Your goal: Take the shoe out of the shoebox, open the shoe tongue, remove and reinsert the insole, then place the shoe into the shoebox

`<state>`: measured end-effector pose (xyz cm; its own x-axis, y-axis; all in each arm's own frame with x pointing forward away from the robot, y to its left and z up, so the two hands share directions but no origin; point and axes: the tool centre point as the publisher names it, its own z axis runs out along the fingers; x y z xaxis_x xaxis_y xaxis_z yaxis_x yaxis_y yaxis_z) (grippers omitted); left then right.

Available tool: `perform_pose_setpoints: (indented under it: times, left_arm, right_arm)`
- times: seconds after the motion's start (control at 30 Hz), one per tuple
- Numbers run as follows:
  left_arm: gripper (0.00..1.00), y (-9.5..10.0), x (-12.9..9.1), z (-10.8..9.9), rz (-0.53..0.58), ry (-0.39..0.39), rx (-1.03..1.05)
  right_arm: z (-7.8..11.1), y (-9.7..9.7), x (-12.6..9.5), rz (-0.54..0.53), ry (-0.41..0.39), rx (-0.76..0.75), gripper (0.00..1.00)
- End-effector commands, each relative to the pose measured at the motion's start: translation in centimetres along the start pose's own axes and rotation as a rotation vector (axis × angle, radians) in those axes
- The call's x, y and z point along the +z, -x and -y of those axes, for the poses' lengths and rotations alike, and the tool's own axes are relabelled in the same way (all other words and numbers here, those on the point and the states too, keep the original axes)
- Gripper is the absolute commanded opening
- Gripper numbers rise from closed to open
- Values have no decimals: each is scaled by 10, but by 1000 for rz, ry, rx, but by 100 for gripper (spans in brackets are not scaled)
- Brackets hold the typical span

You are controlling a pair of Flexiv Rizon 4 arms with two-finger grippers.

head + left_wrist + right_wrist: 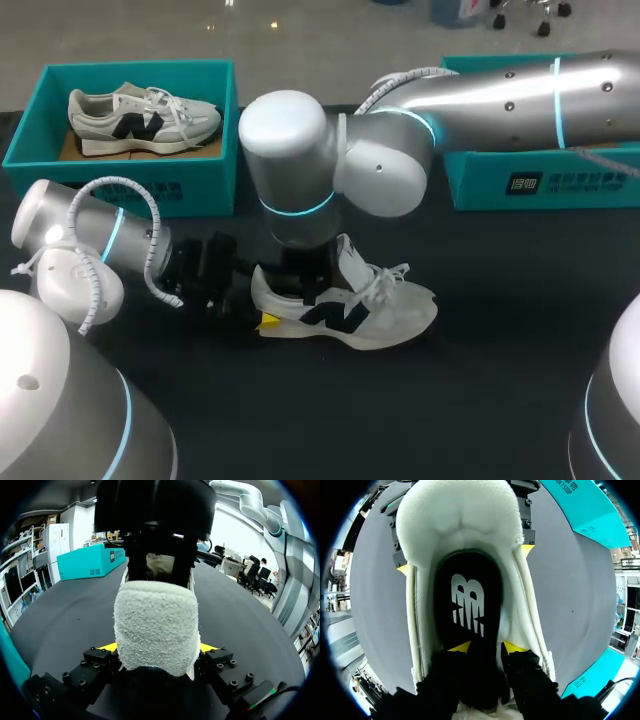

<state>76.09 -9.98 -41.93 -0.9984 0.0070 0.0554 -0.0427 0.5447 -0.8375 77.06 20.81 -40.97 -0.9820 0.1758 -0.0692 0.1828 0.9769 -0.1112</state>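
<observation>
clamping the shoe heel, left fingers press both sides.

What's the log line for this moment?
left gripper: shut on shoe heel | right gripper: inside shoe, at insole | other shoe: in left box

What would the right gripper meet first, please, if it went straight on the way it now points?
Most likely the black insole inside the shoe, just ahead of the right gripper; contact is unclear.
</observation>
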Motion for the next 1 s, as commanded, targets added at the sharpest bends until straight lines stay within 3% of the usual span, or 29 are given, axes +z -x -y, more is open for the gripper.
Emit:
perform_pose_setpoints:
  times: [0.03, 0.07, 0.2, 0.27, 0.53, 0.77, 1.0]
  left_arm:
    - [0, -1, 1, -2, 1, 4, -2]
    - [0, -1, 1, -2, 1, 4, -2]
    - [0, -1, 1, -2, 1, 4, -2]
    - [0, -1, 1, -2, 1, 4, -2]
    - [0, -1, 1, -2, 1, 4, -2]
    - [0, -1, 1, -2, 1, 4, -2]
    - [0, -1, 1, -2, 1, 4, -2]
  right_arm:
    - [-3, -5, 31, -51, -9, -4, 37]
    - [-3, -7, 35, -62, -7, 0, 35]
    - [-1, -12, 46, -100, -13, 10, 7]
    - [0, -13, 48, -113, -20, 15, 0]
    - [12, -13, 39, -168, -34, 57, 0]
    - [23, -5, -1, -174, -51, 30, 0]
    - [31, -2, -24, -119, -54, 25, 0]
